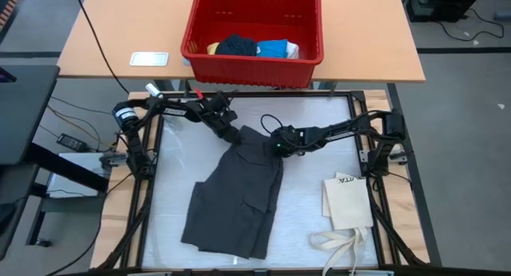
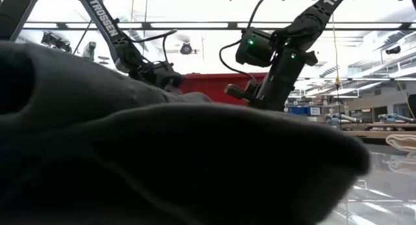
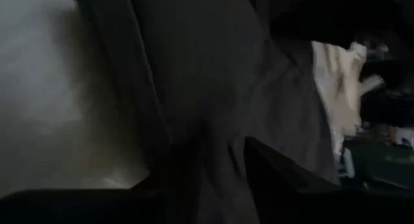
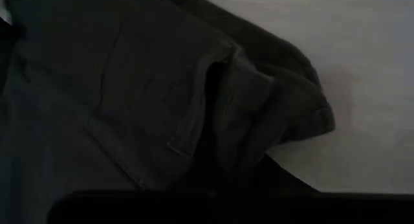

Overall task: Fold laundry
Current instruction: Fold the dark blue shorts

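Observation:
The dark grey cargo shorts lie flat on the white table mat, waist toward the far edge and legs toward the near edge. My left gripper is at the waist's far-left corner. My right gripper is at the waist's right side. Only the right one is shut on the cloth. In the low view the shorts fill the foreground, with both arms behind them. The navy, bright blue, yellow and white pieces lie in the red basket. My left gripper is part open at the shorts' far-left waist corner, coming in low from the table's far left. The cloth runs away from the fingers in folds and the rest of the shorts lies on the mat. One layer or several, I cannot tell. My right gripper holds the waist edge on the shorts' right side, reaching in low from the table's right. The cloth is puckered into a bunched fold at the gripper. The gripper's own body hides the fingertips. The rest of the garment lies on the mat.
The red basket stands on the wooden table beyond the mat's far edge. A flat cream tote bag with long straps lies at the mat's near right. A small white card sits on the wooden table. Bare mat shows left of the shorts.

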